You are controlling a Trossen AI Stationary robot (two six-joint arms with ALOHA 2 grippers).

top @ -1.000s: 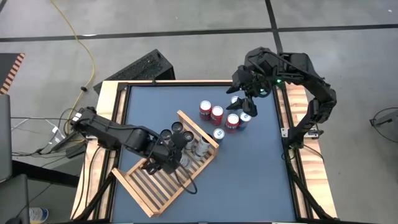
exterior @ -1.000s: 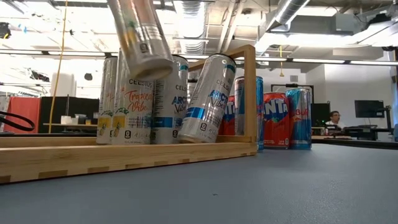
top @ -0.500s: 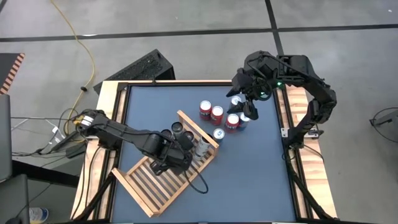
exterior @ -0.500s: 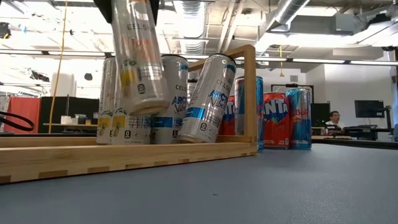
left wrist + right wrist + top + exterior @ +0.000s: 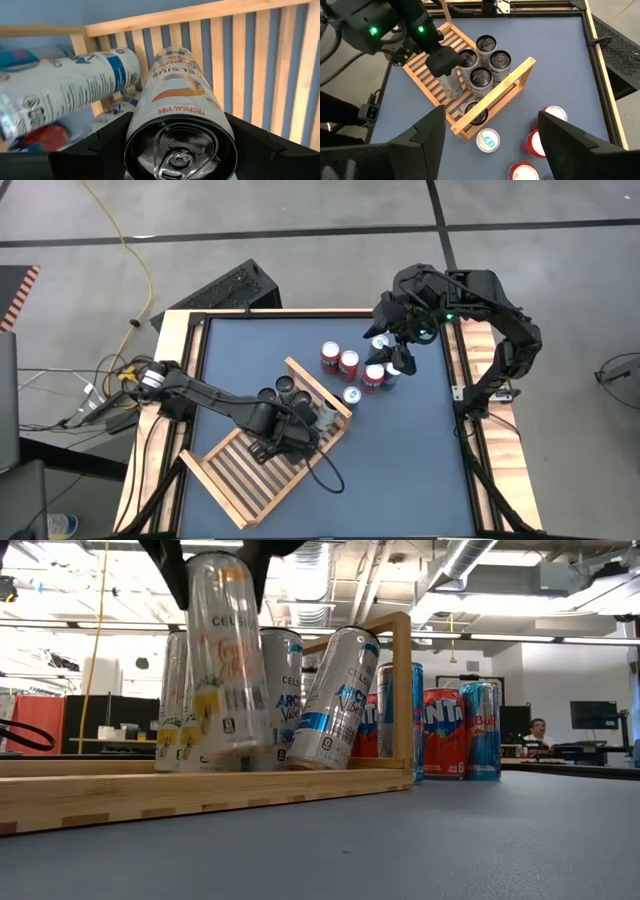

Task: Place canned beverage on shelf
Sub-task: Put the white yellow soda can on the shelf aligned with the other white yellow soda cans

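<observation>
A pale Celsius can (image 5: 225, 670) hangs from my left gripper (image 5: 290, 438), which is shut on it above the slatted wooden shelf (image 5: 240, 475). Beside it, several more Celsius cans (image 5: 481, 77) stand on the slats at the shelf's end. One of them (image 5: 335, 700) leans tilted against the raised frame (image 5: 400, 690). My right gripper (image 5: 492, 145) stands open and holds nothing, high over the loose cans (image 5: 360, 370) near the table's far right. My left gripper pinches the can between its two fingers (image 5: 107, 145), on opposite sides of the wall just below the top rim (image 5: 227, 135). The fingers come from above, pointing steeply down. The can hangs below them almost upright, its bottom (image 5: 235, 745) low over the slats beside the standing cans.
Red Fanta cans (image 5: 442, 730) and blue cans (image 5: 480, 730) stand on the blue table beyond the shelf's frame. One blue can (image 5: 351, 394) stands alone close to the shelf's corner. The shelf's near half (image 5: 260, 60) shows only bare slats.
My left gripper has come down toward the shelf and moved toward the standing cans. The can it holds, slanted and high a second ago, has swung nearly upright and sunk to just above the slats.
</observation>
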